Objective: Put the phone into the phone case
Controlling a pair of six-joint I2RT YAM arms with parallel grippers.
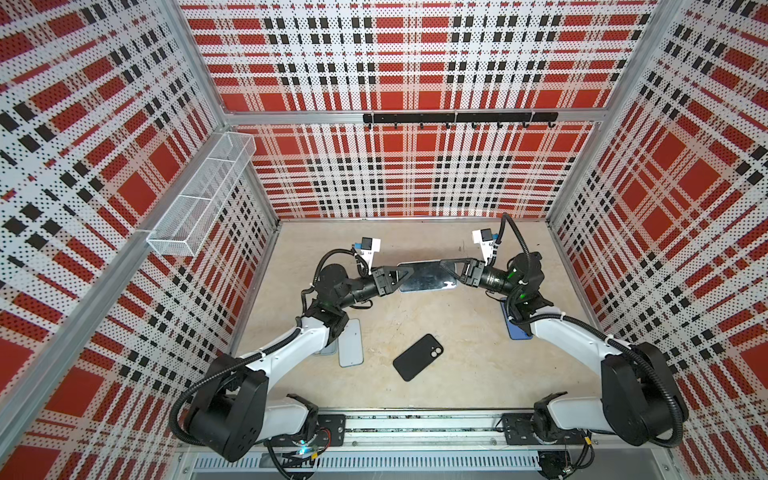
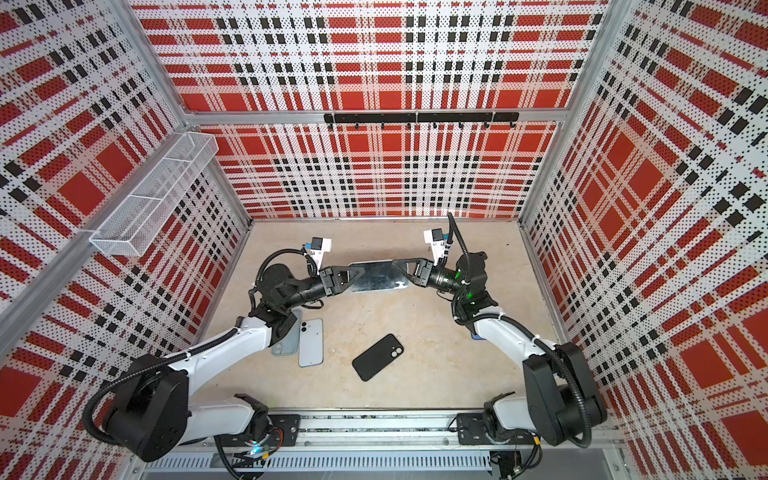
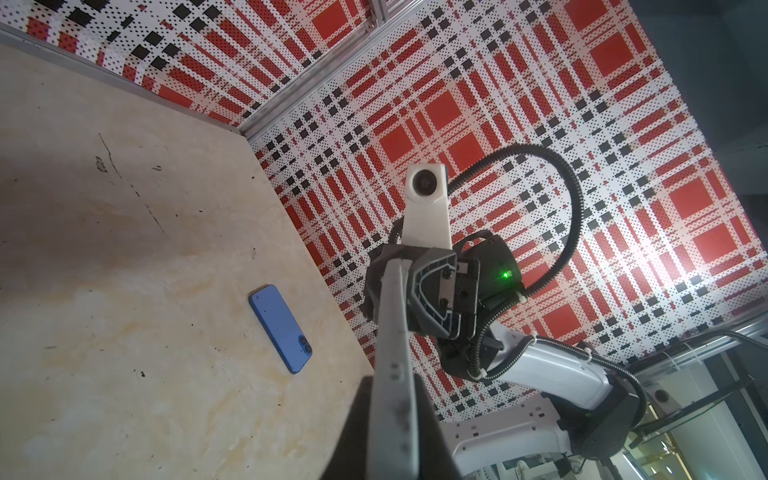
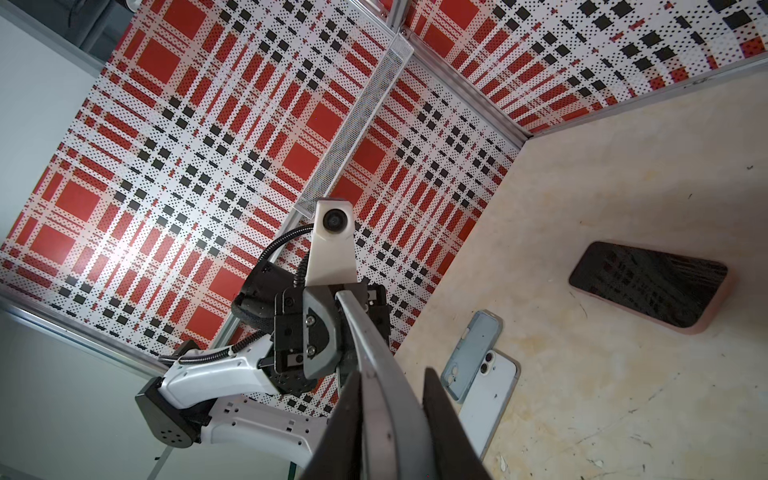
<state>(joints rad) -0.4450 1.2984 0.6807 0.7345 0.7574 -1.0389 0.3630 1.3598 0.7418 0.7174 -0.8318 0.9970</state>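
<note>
A: Two arms bend inward, elbows out; the left gripper (image 1: 409,272) clamps the left end of the phone (image 1: 428,279), the right gripper (image 1: 444,266) clamps its right end; it hangs level above mid-table.

B: Surroundings?

A: Beige table (image 1: 457,365), plaid walls (image 1: 415,62); a case (image 2: 289,336) lies by the left arm; only the left wrist view shows the blue phone (image 3: 280,328) whole.
</note>
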